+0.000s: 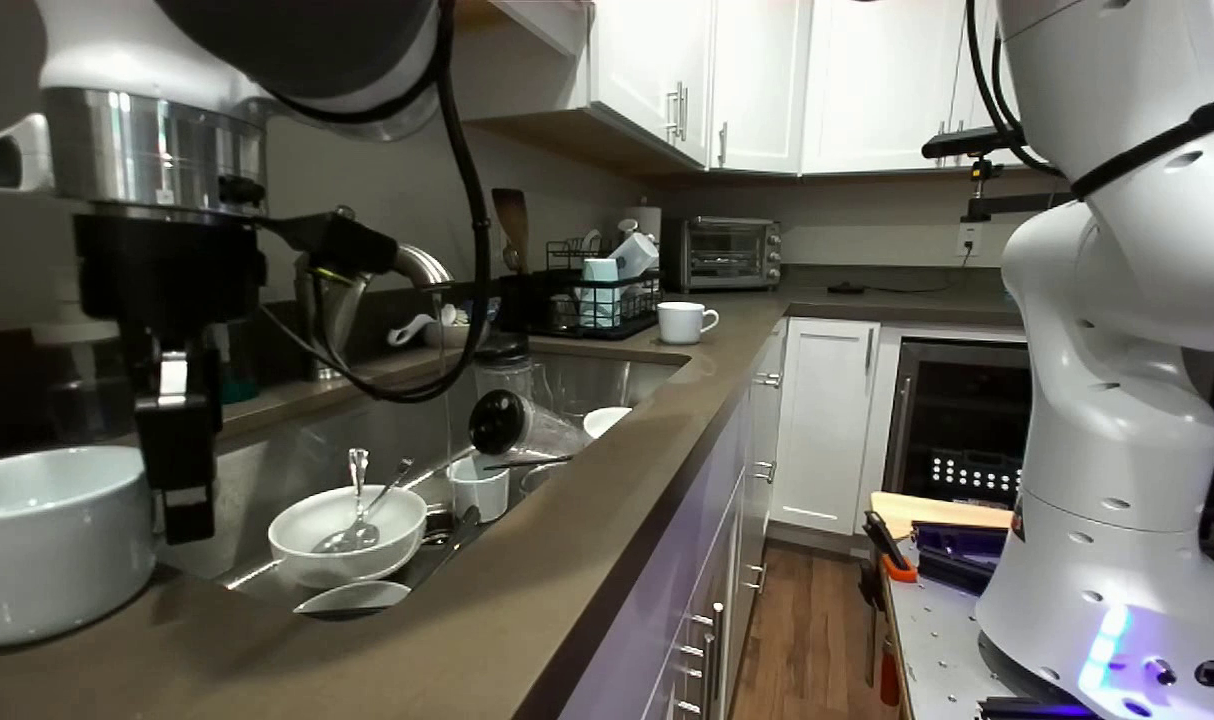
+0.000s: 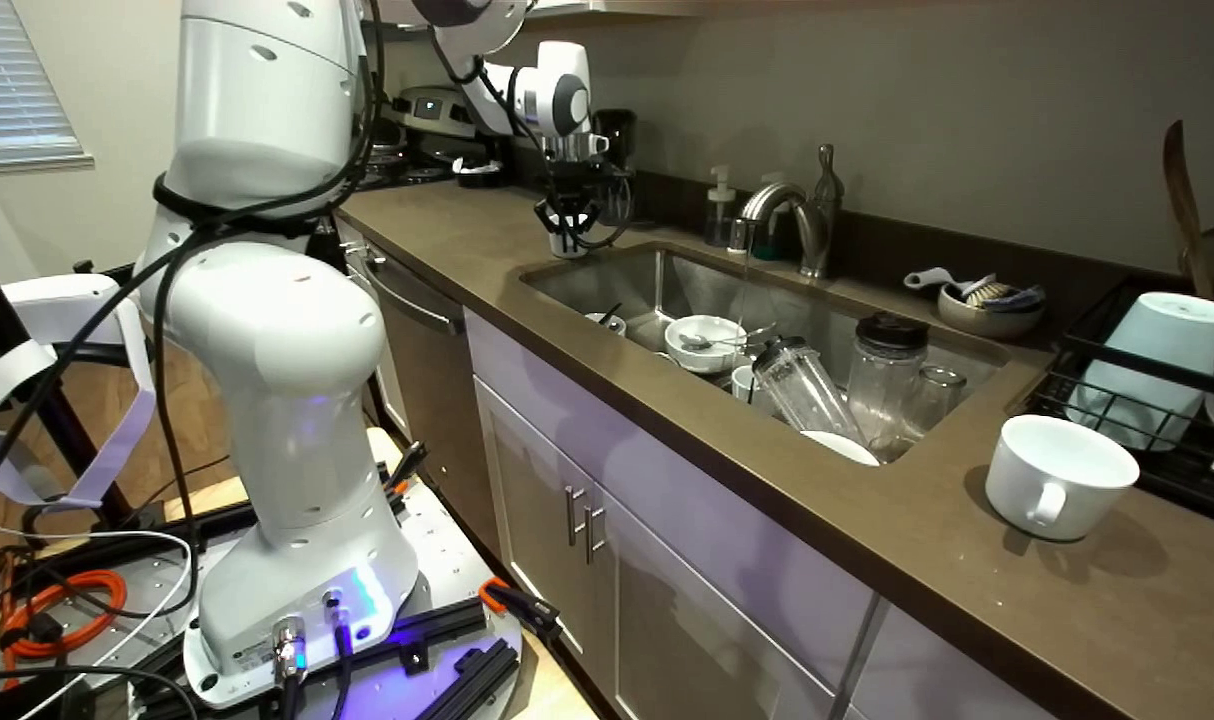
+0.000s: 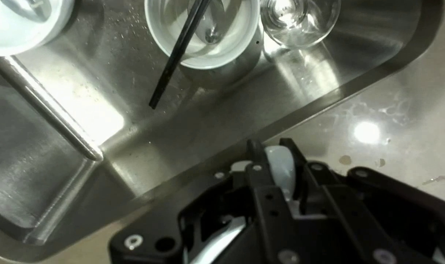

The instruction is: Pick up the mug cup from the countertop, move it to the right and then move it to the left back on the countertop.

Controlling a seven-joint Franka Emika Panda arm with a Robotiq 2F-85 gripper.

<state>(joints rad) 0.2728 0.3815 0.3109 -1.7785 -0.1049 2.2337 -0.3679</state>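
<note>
Tool [image 3: 275, 152] clenched, both fingers [image 3: 257, 152] tight on a narrow, curved white piece of the mug [image 1: 52, 560] (handle [image 3: 281, 167], by its look). Mug upright; in an exterior view at 9 o'clock of the tool, just beside it. In an exterior view the mug is at 10 o'clock of the steel sink [image 2: 700, 285], over or on the bench [image 2: 427, 215]; whether the base touches, cannot tell. In the sink, a white bowl [image 1: 317, 563] holding spoons [image 1: 358, 475], at 3 o'clock of the tool in an exterior view; farther along, a tilted clear jar [image 1: 547, 428] with a dark lid [image 1: 494, 425]. Faucet [image 2: 816, 238] at 3 o'clock of the tool in an exterior view. Second white mug [image 2: 1077, 485] upright on the bench, at 4 o'clock there, just beside the black dish rack [image 1: 607, 329]. Wrist view: a white cup [image 3: 226, 58] at 12 o'clock, slender dark utensil [image 3: 175, 58] across its rim, clear glass [image 3: 299, 35] at 1 o'clock
</note>
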